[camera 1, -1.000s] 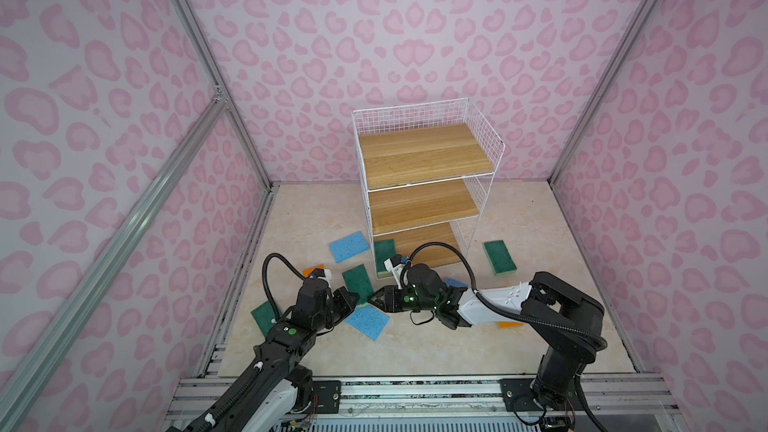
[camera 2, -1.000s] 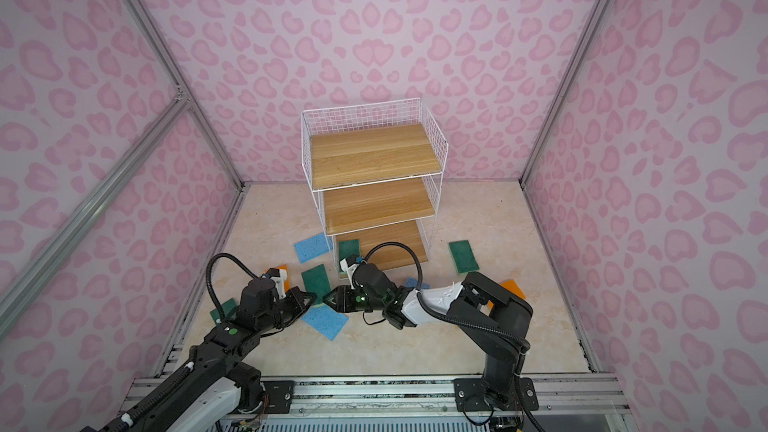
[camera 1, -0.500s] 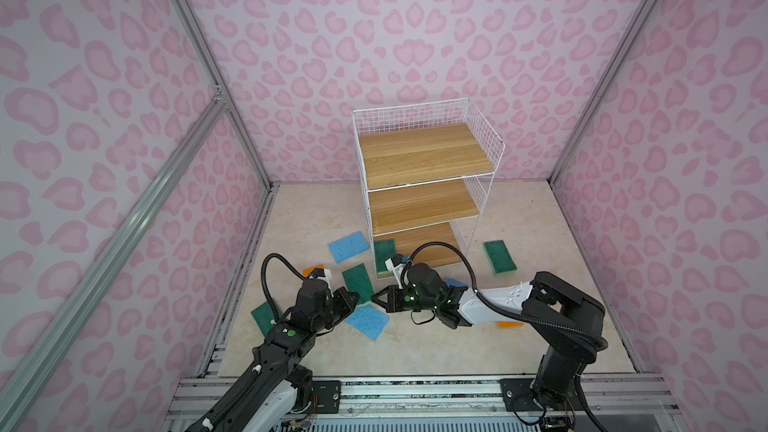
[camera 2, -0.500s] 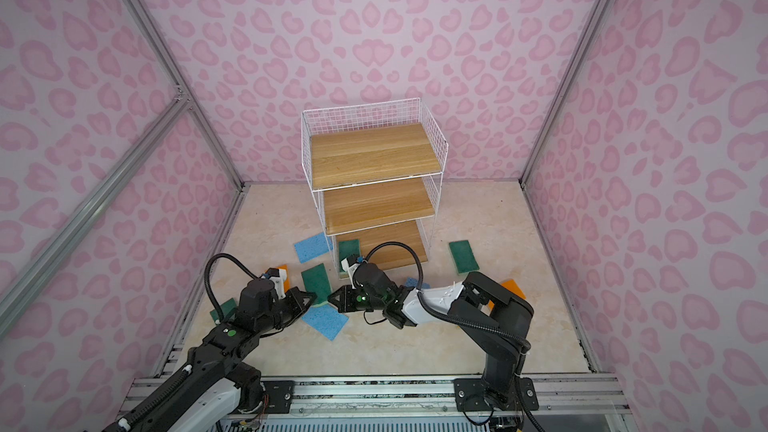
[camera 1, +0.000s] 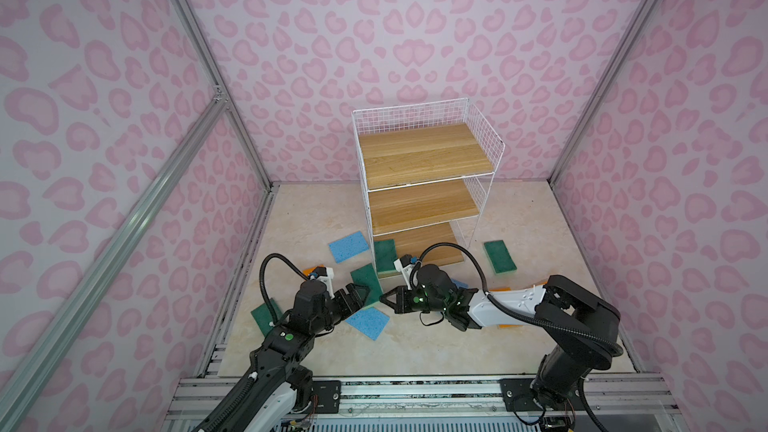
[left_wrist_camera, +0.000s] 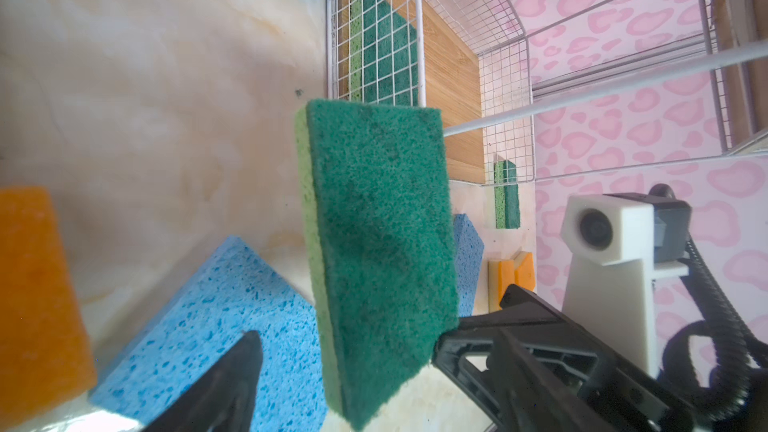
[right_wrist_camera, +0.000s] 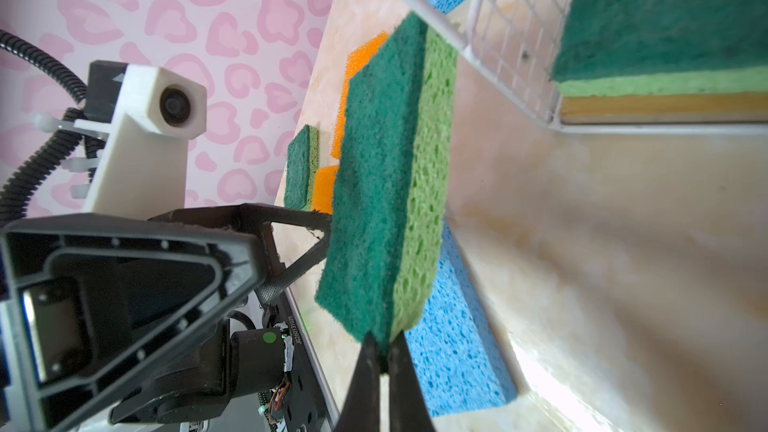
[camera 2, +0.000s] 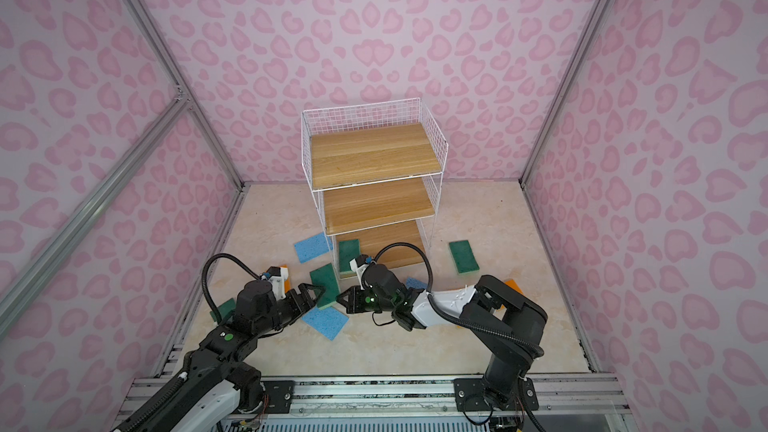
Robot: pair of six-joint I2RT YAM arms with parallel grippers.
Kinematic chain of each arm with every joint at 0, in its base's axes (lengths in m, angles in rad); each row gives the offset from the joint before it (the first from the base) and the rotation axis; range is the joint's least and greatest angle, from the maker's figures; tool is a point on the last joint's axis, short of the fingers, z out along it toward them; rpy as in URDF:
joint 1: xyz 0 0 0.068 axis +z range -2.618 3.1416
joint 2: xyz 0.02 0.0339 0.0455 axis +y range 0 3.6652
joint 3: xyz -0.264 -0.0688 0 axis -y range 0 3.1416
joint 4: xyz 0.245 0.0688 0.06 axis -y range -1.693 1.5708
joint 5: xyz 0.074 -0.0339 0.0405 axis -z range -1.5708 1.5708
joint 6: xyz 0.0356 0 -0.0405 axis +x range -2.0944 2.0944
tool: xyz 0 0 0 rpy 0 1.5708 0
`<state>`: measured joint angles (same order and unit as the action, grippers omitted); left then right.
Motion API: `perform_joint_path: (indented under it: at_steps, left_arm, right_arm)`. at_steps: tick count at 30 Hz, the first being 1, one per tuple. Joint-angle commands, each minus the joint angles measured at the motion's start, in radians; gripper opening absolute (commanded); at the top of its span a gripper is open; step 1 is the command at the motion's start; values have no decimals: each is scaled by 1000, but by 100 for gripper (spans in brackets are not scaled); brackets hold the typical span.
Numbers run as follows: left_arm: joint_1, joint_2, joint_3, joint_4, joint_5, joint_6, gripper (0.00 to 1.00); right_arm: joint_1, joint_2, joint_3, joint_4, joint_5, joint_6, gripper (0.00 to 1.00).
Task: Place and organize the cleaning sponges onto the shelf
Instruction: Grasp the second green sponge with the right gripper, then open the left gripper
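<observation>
Right pincer (right_wrist_camera: 384, 338) pinches the dark-green-topped, lime-based sponge (right_wrist_camera: 382, 184) by its edge; left pincer (left_wrist_camera: 347, 340) spread wide.

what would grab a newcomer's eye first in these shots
The pink blotch-patterned walls hit first, then the white wire shelf with wooden boards at the back, nearly bare, with one dark green sponge on its bottom board. In front, the right gripper pinches a second green sponge by its edge while the left gripper gapes open beside it, over a blue sponge on the floor, with more strewn around.
</observation>
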<state>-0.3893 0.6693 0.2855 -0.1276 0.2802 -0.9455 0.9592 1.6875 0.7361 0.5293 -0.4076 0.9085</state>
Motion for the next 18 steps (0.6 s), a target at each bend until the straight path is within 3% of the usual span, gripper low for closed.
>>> perform_joint_path:
  at_steps: [1, 18]
  left_arm:
    - [0, -5, 3, -8, -13, 20, 91]
    - [-2, 53, 31, -12, -28, 44, 87]
  right_arm:
    - [-8, -22, -31, 0, 18, -16, 2]
    - [-107, -150, -143, -38, -5, -26, 2]
